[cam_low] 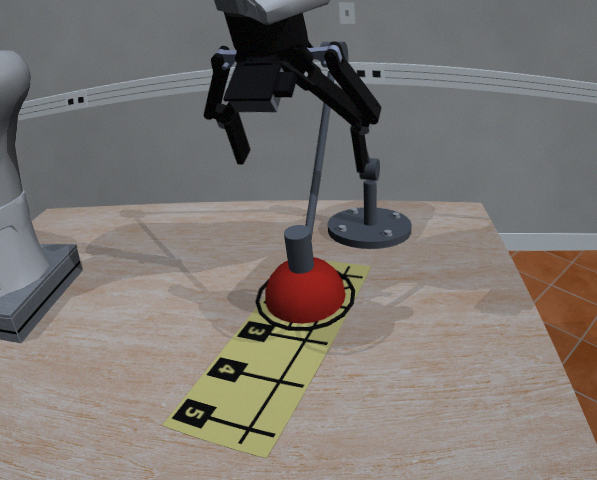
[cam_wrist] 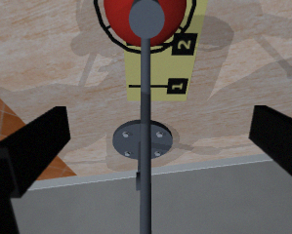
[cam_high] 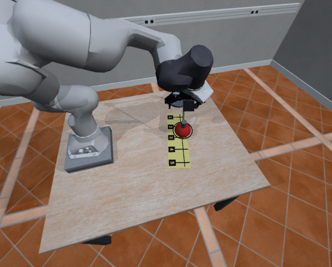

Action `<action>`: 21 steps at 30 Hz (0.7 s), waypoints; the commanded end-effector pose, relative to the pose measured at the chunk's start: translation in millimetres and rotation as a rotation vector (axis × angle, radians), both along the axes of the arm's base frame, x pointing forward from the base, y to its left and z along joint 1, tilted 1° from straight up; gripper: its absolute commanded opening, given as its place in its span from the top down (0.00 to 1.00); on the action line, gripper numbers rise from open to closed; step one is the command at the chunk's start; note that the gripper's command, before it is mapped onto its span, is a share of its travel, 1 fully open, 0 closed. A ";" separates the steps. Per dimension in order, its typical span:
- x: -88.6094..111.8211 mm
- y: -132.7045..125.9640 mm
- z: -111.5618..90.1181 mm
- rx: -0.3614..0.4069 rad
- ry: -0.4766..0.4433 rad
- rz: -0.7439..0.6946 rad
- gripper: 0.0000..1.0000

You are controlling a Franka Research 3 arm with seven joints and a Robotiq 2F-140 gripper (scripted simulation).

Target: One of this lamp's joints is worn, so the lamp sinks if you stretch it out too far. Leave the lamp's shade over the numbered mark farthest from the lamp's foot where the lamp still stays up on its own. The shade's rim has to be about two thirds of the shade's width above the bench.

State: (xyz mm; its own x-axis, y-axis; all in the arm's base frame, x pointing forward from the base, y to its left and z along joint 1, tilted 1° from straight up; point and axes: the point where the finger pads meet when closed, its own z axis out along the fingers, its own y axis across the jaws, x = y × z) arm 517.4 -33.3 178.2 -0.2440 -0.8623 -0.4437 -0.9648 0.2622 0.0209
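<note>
Fingers (cam_low: 236,139) on my gripper (cam_low: 298,149) are spread to their full width and hold nothing; the two black pads stand well apart on either side of the lamp's thin grey upper rod (cam_low: 319,155), neither pad touching it. In the wrist view the rod (cam_wrist: 145,146) runs straight up the middle of the gap, with one pad at each edge of the frame. My gripper hangs high above the wooden bench (cam_high: 131,186), over the stretch between the lamp's foot (cam_low: 369,227) and the shade. The foot is a round grey disc with four bolts, standing at the far end of the yellow numbered strip (cam_low: 246,397), just beyond mark 1 (cam_wrist: 176,87). From its short post (cam_low: 370,204) a lower link rises to an elbow joint (cam_low: 370,169), partly behind my left finger, at the right in the exterior view. The upper rod slopes down from near my palm to a grey socket (cam_low: 298,250) on top of the red dome shade (cam_low: 303,294). The shade hangs inside a black ring (cam_low: 261,304) fixed around its rim, between marks 2 (cam_high: 170,126) and 3 (cam_low: 255,331); the rim is well clear of the bench. Marks 4 (cam_low: 227,369) and 5 (cam_low: 195,412) lie uncovered nearer the camera.
</note>
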 end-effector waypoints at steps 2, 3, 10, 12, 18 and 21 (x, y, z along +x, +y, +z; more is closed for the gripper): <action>4.1 3.2 -7.0 -0.002 -0.004 -0.013 0.00; 4.1 3.2 -7.0 -0.002 -0.004 -0.013 0.00; 2.7 11.0 -23.2 -0.003 0.004 -0.011 0.00; 2.4 13.3 -27.8 -0.003 0.006 -0.011 0.00; 1.2 20.0 -41.7 -0.004 0.013 -0.009 0.00; 2.2 20.0 -41.9 -0.004 0.011 -0.010 0.00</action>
State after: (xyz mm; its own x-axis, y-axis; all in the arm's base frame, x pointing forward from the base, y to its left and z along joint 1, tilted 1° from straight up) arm 513.7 -12.4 137.3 -0.2511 -0.8632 -0.4380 -0.9649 0.2592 0.0424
